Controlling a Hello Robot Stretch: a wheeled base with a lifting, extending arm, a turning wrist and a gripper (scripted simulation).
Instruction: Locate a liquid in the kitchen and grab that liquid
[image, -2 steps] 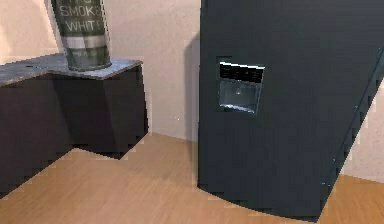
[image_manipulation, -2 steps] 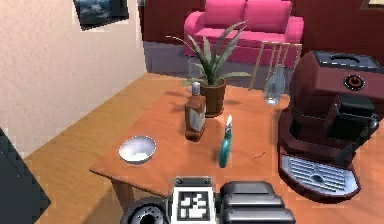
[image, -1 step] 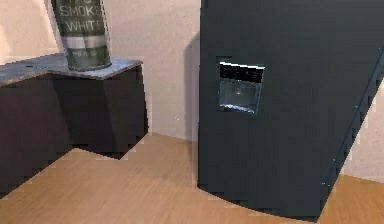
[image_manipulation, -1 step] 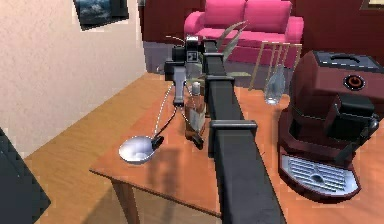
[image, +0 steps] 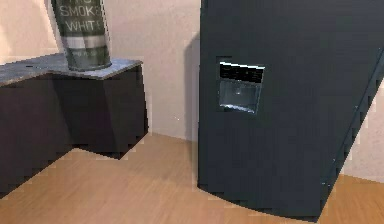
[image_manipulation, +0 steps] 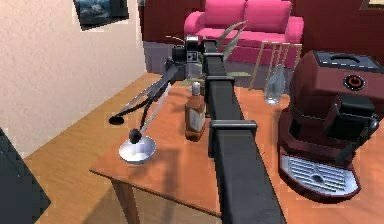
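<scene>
Standing upright with its neck up, one bottle (image_manipulation: 197, 112) rests on the worktop (image_manipulation: 170, 175) just beside my arm (image_manipulation: 235, 140), and I cannot tell whether my hand (image_manipulation: 180, 56) holds anything.

On the forward view's right, a tall dark fridge (image: 300, 120) with a dispenser (image: 241, 86) stands on the wood floor (image: 120, 185). To its left, dark cabinets (image: 100, 110) under a grey worktop (image: 40, 68) carry a big grey can (image: 82, 35).

In the arm side view a wooden table (image_manipulation: 165, 165) bears a dark red coffee machine (image_manipulation: 330, 115), a clear vase (image_manipulation: 274, 85) and a round silver bowl — beyond it, a pink sofa (image_manipulation: 245, 22).
</scene>
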